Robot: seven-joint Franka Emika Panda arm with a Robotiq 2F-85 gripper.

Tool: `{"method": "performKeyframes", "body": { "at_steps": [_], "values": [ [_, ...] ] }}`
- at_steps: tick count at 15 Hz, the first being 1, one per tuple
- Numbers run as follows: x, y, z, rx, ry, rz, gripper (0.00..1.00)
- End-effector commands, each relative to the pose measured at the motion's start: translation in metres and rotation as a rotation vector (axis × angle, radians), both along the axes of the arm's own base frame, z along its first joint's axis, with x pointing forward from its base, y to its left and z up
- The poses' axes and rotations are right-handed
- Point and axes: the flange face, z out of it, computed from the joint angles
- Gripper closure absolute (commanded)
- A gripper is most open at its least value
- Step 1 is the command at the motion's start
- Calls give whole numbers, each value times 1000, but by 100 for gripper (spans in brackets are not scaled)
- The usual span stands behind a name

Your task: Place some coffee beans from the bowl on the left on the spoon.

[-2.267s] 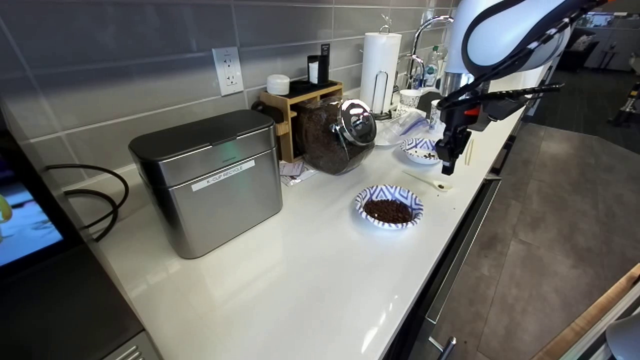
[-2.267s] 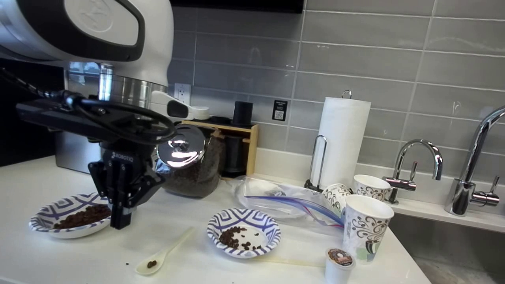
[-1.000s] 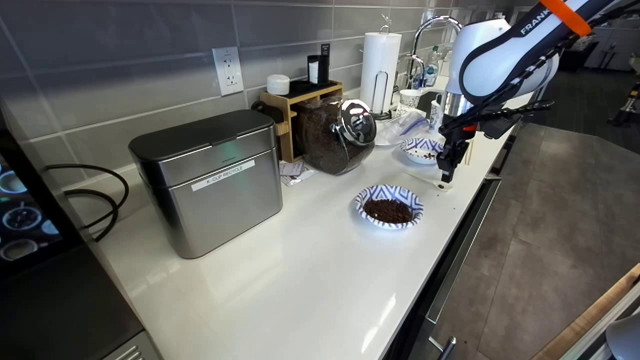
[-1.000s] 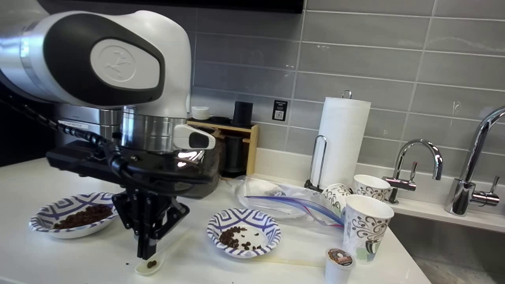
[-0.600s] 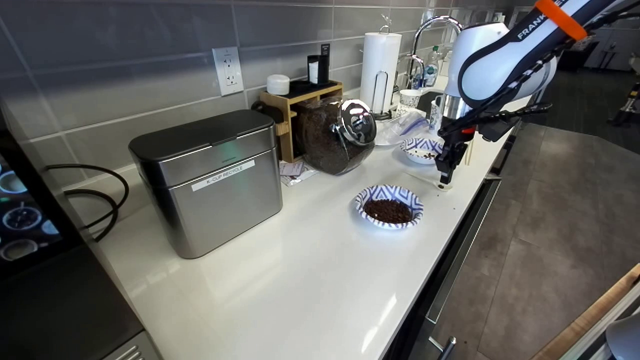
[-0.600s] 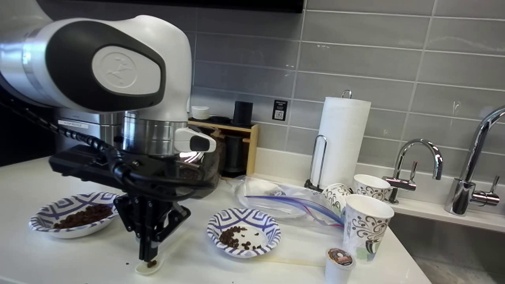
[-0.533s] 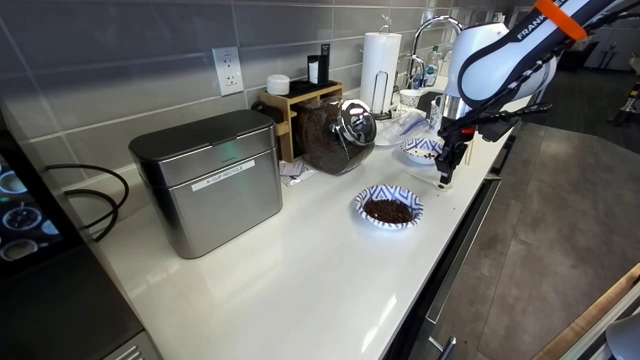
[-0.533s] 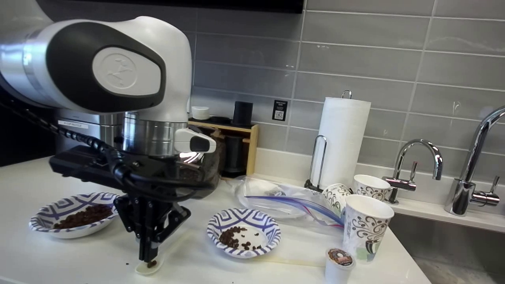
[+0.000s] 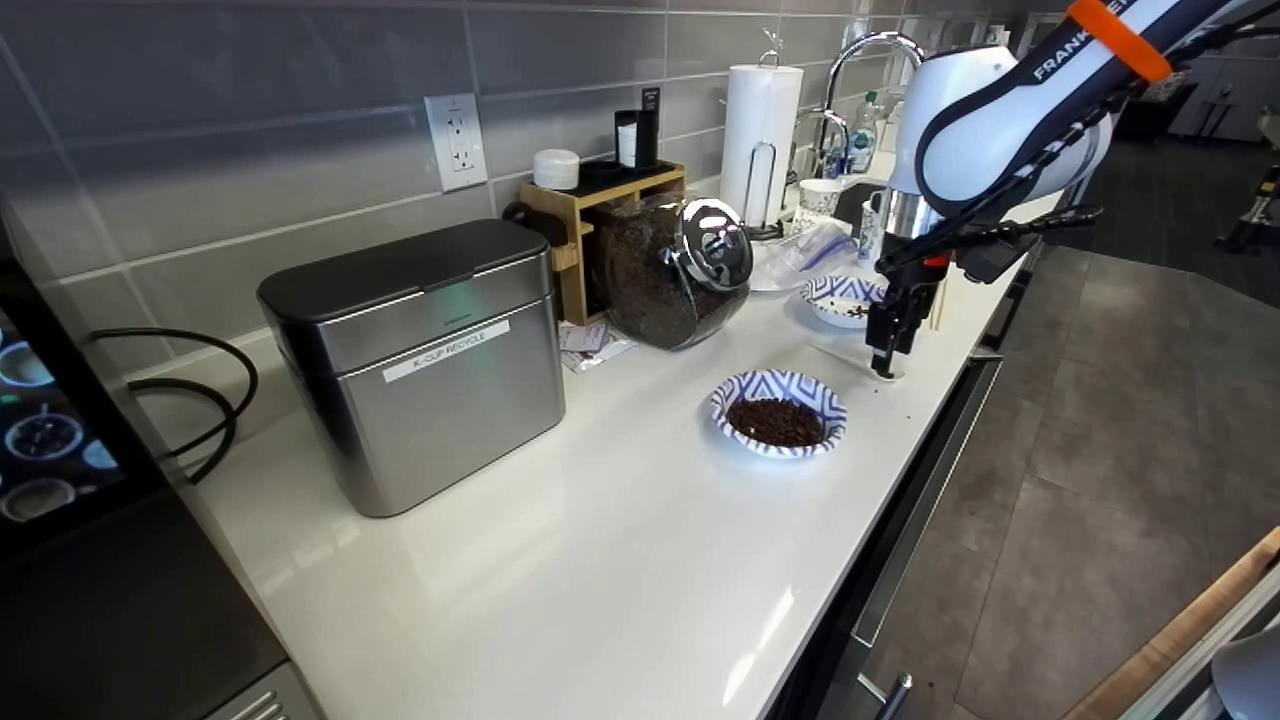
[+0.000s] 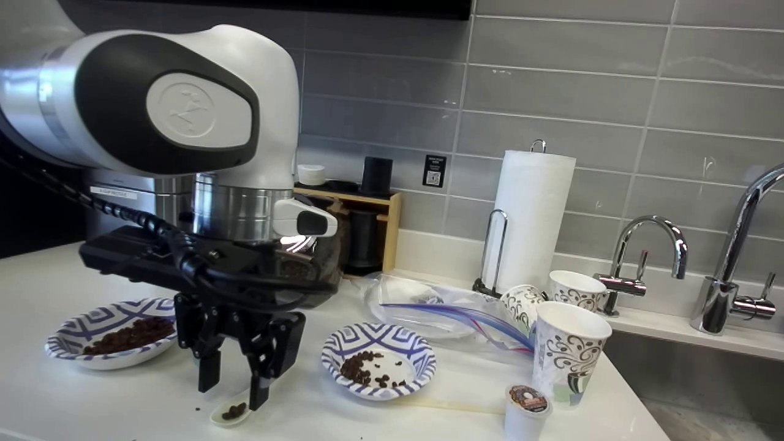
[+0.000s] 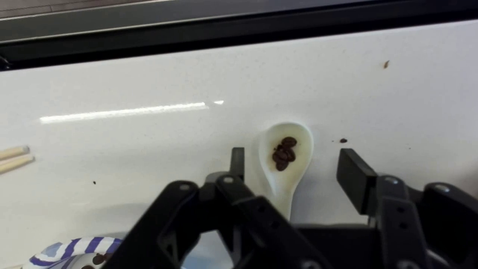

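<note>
A pale spoon (image 11: 289,186) lies on the white counter in the wrist view, holding several dark coffee beans (image 11: 283,155). Directly above it my gripper (image 11: 293,158) stands open, its fingers (image 11: 353,179) apart on either side of the spoon, with no bean seen on the pads. In an exterior view the gripper (image 10: 234,397) is low over the spoon (image 10: 219,419), close to its scoop. The bowl on the left (image 10: 64,349), with its blue-and-white rim, holds a heap of dark beans (image 10: 131,335). In an exterior view that bowl (image 9: 735,395) shows whole.
Another patterned bowl (image 10: 380,334) with scattered beans stands right of the spoon. Beyond it are a plastic bag (image 10: 441,315), paper cups (image 10: 569,352) and a pod (image 10: 528,415). Chopsticks (image 11: 15,158) and the counter's edge show in the wrist view. Stray specks dot the counter.
Over the last seconds my gripper has come down above the spoon with its fingers together. Within the last half second they have spread apart. The dark cluster on the spoon looks larger.
</note>
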Motion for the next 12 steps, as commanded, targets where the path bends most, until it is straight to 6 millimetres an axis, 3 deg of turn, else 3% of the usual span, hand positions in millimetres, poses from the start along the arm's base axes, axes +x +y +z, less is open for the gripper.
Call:
{"method": "performKeyframes", "body": {
  "at_steps": [1, 9, 12],
  "values": [
    [1, -3, -1, -14, -18, 5, 2],
    [2, -4, 1, -18, -24, 8, 0],
    [0, -1, 18, -24, -20, -7, 0]
  ]
}}
